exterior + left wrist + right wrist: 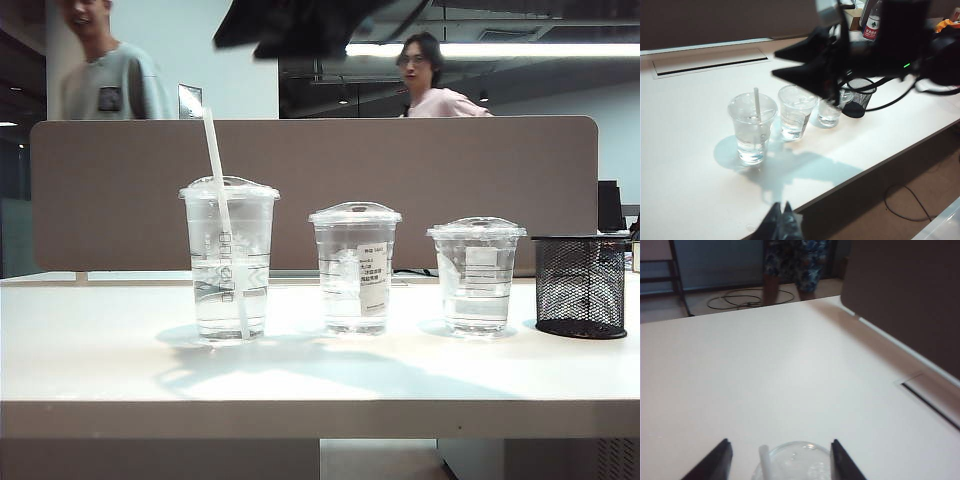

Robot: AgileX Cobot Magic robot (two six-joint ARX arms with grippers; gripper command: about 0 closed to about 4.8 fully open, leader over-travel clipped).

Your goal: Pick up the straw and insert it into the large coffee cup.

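The large coffee cup (230, 262) stands at the left of the row of three clear cups, part filled with water. The white straw (214, 150) stands in it, leaning, its top well above the domed lid. My right gripper (270, 40) hangs open above that cup and touches nothing. In the right wrist view its fingers (720, 462) stand wide on either side of the straw (765, 462) and lid (797, 460). My left gripper (782, 206) is shut and empty, high over the table's front edge, away from the large coffee cup (752, 130).
A medium clear cup with a white label (355, 270) and a short clear cup (476, 278) stand to the right. A black mesh holder (580, 286) sits at the far right. A brown partition (450, 180) runs along the back, with two people behind it.
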